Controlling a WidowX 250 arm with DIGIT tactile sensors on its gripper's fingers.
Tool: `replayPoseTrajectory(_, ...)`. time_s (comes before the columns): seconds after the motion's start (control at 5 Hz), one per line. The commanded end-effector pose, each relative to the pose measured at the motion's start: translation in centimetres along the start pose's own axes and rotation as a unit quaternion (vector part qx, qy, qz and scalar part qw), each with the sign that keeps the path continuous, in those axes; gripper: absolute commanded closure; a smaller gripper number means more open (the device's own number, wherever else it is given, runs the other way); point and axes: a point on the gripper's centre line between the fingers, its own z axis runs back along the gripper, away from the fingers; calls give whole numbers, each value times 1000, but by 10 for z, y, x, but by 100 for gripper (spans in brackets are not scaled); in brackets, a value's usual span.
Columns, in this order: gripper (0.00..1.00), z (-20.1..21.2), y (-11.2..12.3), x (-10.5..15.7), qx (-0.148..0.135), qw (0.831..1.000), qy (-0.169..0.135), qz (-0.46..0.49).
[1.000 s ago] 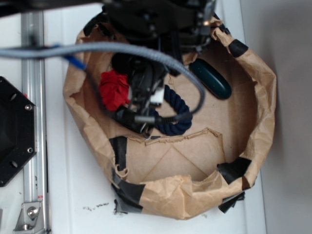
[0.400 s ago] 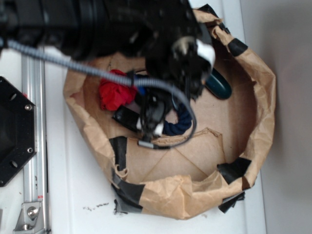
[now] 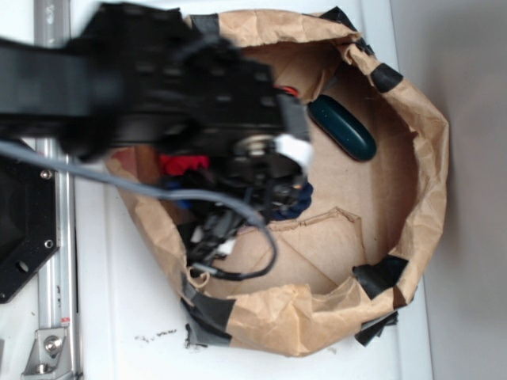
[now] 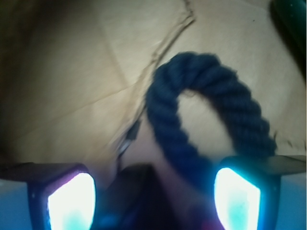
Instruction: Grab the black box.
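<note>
The black box (image 4: 139, 191) shows in the wrist view as a blurred dark shape low in the frame, between my two fingers. My gripper (image 4: 153, 201) is open, with its lit fingertips (image 4: 72, 203) wide apart on either side of the box and nothing gripped. In the exterior view the gripper (image 3: 212, 236) hangs over the front left of the brown paper bag (image 3: 428, 158), and the arm hides the box there. The navy rope (image 4: 206, 110) lies curled just beyond the box, by my right finger.
A red cloth ball (image 3: 184, 164) peeks out under the arm. The navy rope (image 3: 291, 202) and a dark green oval case (image 3: 342, 127) lie in the bag; the case shows at the wrist view's corner (image 4: 290, 21). A grey cable (image 3: 245, 265) loops below the gripper. The bag's crumpled walls ring everything.
The arm has swung left and toward the front of the bag. The gripper has moved from over the rope and red cloth to the bag's front left.
</note>
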Motion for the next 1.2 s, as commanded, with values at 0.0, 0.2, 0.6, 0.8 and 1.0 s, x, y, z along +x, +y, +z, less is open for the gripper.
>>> replayPoseTrajectory(0.0,0,-11,-23,0,-9,999,-7,-30)
replayPoseTrajectory(0.2,0,-21,-25,-5,-37,998,0,-55)
replayPoseTrajectory(0.6,100,-37,-15,-9,-9,999,37,-27)
replayPoseTrajectory(0.8,100,-13,0,-2,-4,1000,21,-7)
replayPoseTrajectory(1.0,100,22,14,11,7,1000,-8,1)
